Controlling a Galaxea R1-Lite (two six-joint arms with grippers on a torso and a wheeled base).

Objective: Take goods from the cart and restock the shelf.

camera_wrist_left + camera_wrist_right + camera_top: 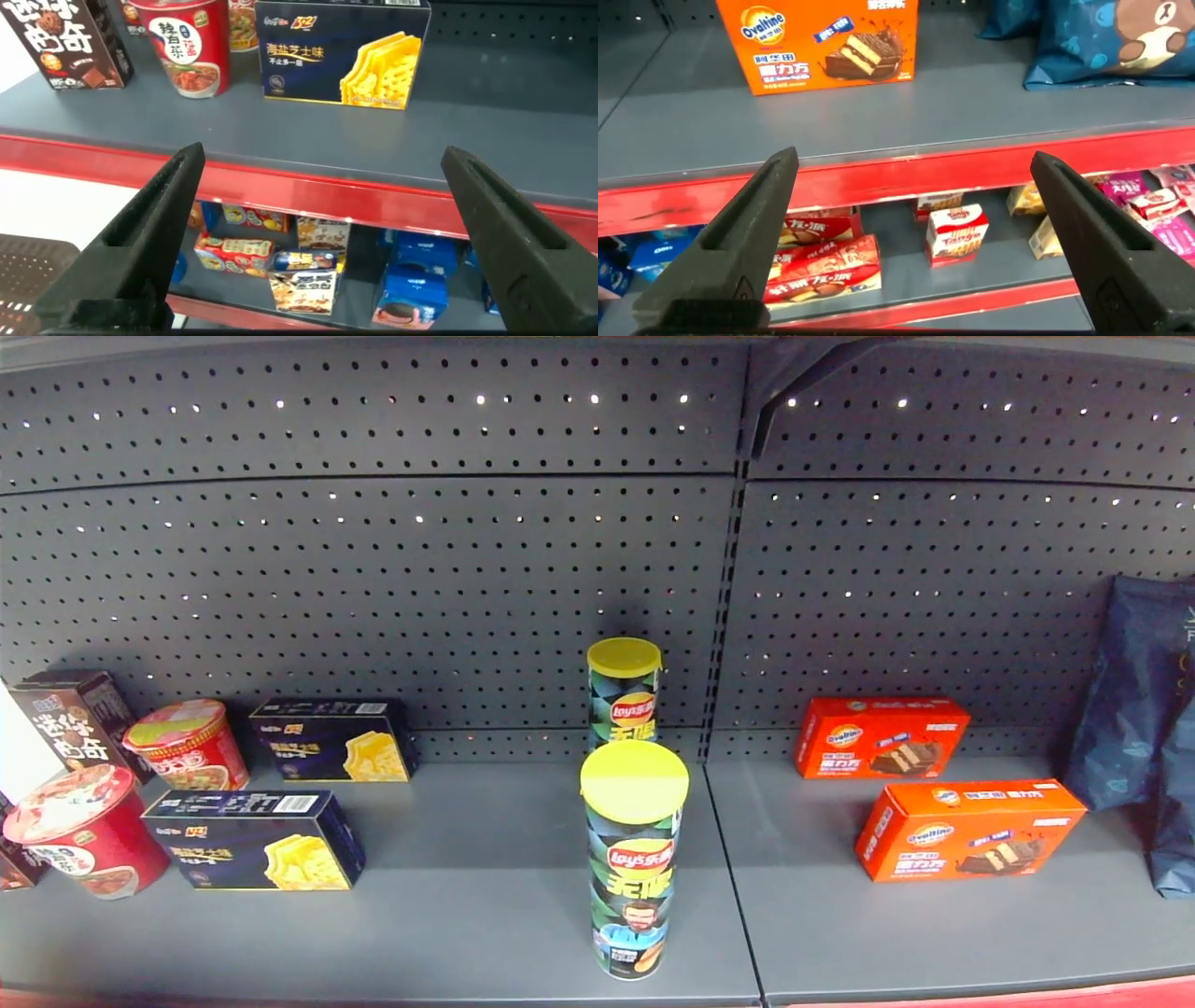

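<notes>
The grey shelf (485, 887) holds two chip cans with yellow lids, one at the front (635, 859) and one behind it (624, 695). Two orange boxes (966, 829) lie to the right, and two navy boxes (257, 840) and red noodle cups (79, 831) to the left. My left gripper (322, 157) is open and holds nothing. It sits just before the shelf's red front edge (308, 187), facing a navy box (346, 51) and a noodle cup (192, 47). My right gripper (912, 161) is open too, before the red edge (906, 168), below an orange box (831, 42).
Dark blue bags (1144, 709) stand at the shelf's far right and dark boxes (70, 723) at the far left. A perforated back panel (420, 569) closes the rear. A lower shelf (915, 271) under the red edge holds several small packs. Bare shelf lies between the goods.
</notes>
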